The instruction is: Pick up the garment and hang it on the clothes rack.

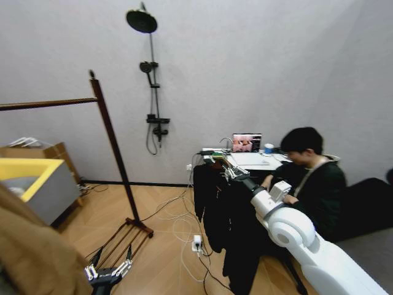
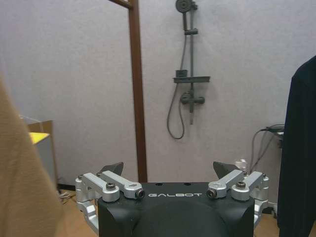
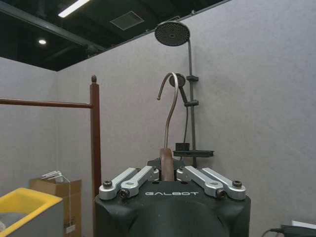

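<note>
Right claw (image 1: 230, 173) pinching the garment's (image 1: 230, 215) hanger (left claw (image 1: 109, 269) spread, low).

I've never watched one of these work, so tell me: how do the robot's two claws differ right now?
The right gripper is raised in front of the robot, shut on the hanger of the garment, which hangs below it. The left gripper is low beside the robot, near the foot of the clothes rack, open and holding nothing. Both are the same black-and-silver build.
</note>
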Robot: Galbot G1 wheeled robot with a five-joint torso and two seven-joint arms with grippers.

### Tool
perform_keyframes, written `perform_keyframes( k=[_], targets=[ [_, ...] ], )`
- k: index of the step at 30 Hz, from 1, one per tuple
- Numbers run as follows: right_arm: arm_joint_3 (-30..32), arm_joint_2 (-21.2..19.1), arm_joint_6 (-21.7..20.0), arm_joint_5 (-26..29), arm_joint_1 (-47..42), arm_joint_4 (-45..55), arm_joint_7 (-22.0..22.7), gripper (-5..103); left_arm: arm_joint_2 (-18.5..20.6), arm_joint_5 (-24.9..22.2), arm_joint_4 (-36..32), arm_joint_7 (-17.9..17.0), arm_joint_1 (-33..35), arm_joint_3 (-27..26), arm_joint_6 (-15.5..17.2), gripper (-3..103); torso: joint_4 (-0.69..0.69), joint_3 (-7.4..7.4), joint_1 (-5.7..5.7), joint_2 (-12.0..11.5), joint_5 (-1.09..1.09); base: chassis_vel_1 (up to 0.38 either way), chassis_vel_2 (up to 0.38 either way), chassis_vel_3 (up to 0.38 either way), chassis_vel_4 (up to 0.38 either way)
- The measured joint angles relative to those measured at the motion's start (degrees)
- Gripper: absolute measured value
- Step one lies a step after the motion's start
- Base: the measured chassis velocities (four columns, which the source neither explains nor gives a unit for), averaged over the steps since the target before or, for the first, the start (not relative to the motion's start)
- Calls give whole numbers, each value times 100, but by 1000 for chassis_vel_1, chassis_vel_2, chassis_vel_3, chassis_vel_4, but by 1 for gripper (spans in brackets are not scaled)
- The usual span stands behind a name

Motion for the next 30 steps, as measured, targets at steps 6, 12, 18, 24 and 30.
perform_keyframes(
  k=[6,12,18,24,30],
  targets=[
    [51,7,9,30,-27,73,-22,9,0,0,0,0,0,0,0,100,-1,0,0,0,1,122,122,117,125],
    [30,69,9,30,12,96,-18,9,0,0,0,0,0,0,0,100,0,-1,-1,0,1,136,123,133,141],
    [53,89,25,26,-6,96,-9,9,0,0,0,0,0,0,0,100,0,0,0,0,1,133,132,123,124],
    [125,77,80,8,8,47,-4,9,0,0,0,0,0,1,0,100,-1,0,0,0,1,124,123,132,120],
    [126,88,119,9,98,-25,79,9,0,0,0,0,0,1,0,100,0,0,0,0,1,134,125,129,129]
  ],
)
